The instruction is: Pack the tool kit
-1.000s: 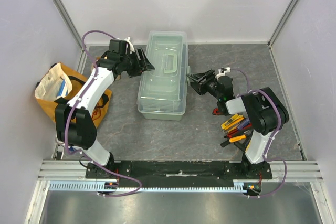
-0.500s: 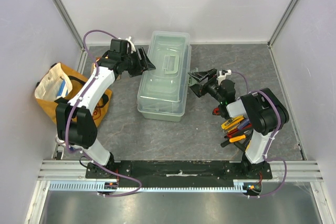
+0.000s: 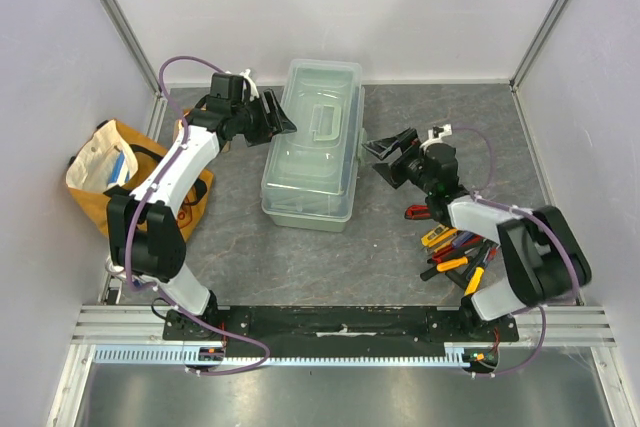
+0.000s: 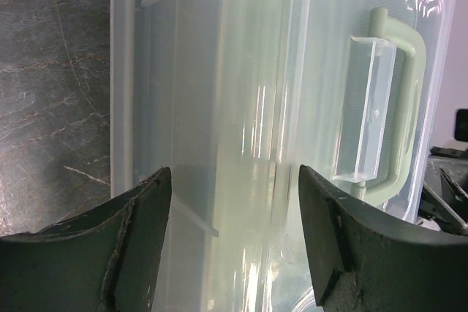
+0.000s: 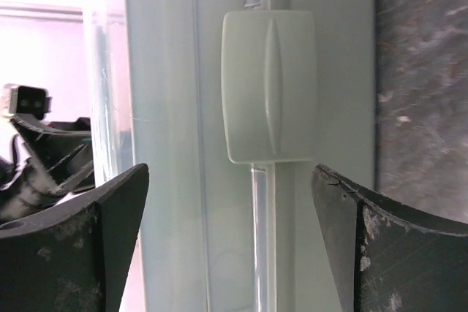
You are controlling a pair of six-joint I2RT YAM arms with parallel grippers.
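The smooth sage-green toolbox [image 3: 310,152], closed under a translucent lid, sits mid-table on mottled grey stone, with the left gripper [image 3: 281,119] and right gripper [image 3: 379,159] gaping empty either side, the right facing its blocky latch [image 5: 269,85], bright-handled tools [image 3: 455,247] heaped beyond.

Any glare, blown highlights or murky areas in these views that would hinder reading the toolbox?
Top external: even light, sharp, only soft shadows beside the toolbox. Left wrist: pale glare streaks on the translucent lid; handle crisp, left fingers dark. Right wrist: upper left corner blown out white; latch sharp, right fingers dark along the bottom.
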